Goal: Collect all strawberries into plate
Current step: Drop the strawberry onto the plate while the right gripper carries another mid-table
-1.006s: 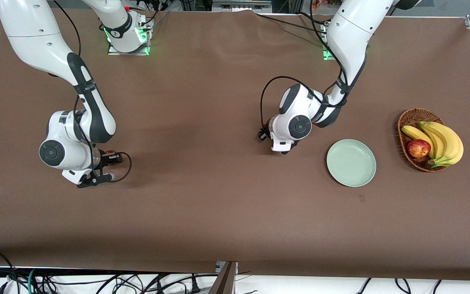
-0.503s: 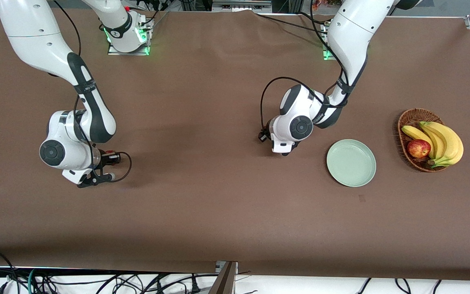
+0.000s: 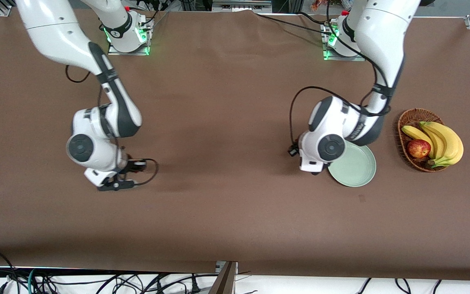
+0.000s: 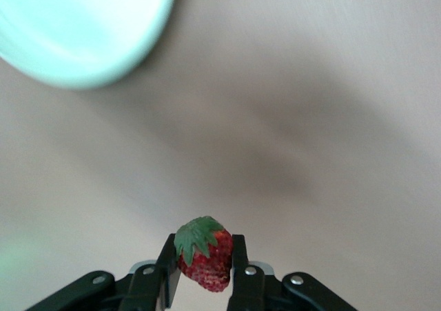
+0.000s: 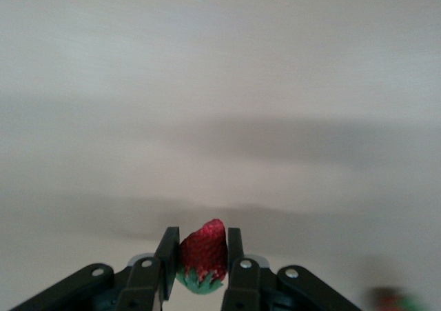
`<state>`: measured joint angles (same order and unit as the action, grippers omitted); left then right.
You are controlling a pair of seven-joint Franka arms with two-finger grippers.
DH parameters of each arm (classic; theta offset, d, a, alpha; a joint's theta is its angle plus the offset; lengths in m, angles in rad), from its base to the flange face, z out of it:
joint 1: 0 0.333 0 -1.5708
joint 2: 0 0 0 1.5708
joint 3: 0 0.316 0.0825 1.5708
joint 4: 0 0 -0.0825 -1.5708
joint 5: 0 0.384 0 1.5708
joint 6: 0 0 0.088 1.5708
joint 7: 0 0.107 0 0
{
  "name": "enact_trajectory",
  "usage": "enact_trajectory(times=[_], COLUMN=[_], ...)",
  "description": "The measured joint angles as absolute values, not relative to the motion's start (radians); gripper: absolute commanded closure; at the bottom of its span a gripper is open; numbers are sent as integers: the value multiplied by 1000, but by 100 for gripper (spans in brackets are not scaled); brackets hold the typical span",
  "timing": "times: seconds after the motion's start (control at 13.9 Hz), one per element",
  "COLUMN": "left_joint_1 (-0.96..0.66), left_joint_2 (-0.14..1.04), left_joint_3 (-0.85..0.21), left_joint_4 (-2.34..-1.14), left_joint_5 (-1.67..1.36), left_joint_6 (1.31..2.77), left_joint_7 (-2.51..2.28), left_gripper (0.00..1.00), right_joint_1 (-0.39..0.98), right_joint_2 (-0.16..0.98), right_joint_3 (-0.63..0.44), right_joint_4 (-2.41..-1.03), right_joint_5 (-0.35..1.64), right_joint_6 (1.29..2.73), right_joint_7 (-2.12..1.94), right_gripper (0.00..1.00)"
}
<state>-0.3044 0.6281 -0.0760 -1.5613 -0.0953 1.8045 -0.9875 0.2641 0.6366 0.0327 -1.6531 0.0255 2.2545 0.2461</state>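
You had both arms up off the brown table [image 3: 227, 212], each carrying a berry. Right gripper [image 5: 202, 259] was clamped on a strawberry [image 5: 204, 253], leafy cap toward the wrist, red tip pointing out; it hung over bare table toward the right arm's end, well apart from the plate [image 3: 355, 167]. Left gripper [image 4: 204, 263] was pinched on another strawberry [image 4: 204, 254], green cap up, fingers [image 4: 168, 264] pressed on both sides. That gripper sat over the table just beside the plate's rim, at the edge toward the right arm's end; the left wrist covered part of the dish. Nothing showed on the visible part of the plate. The wicker basket [image 3: 407, 122] with bananas [image 3: 443, 141] and a red apple [image 3: 418, 148] stood near the plate, toward the left arm's end.
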Motion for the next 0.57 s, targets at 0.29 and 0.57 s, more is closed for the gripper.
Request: enact_trajectory(times=[0.29, 0.57], left_joint_1=[-175, -41], left_joint_2=[637, 713], left_joint_3=[-70, -68], left_joint_4=[-1553, -1554], left_joint_5=[-35, -34], left_joint_6=[1777, 1839], left_joint_7=[-690, -251], left_gripper=[85, 84], right_joint_1=[384, 497], right_joint_2=[696, 785], right_joint_3=[113, 140], right_joint_4=[-1548, -1422], right_joint_5=[26, 26], right_joint_6=[2265, 2333], right_joint_7=[620, 858], right_gripper=[80, 80])
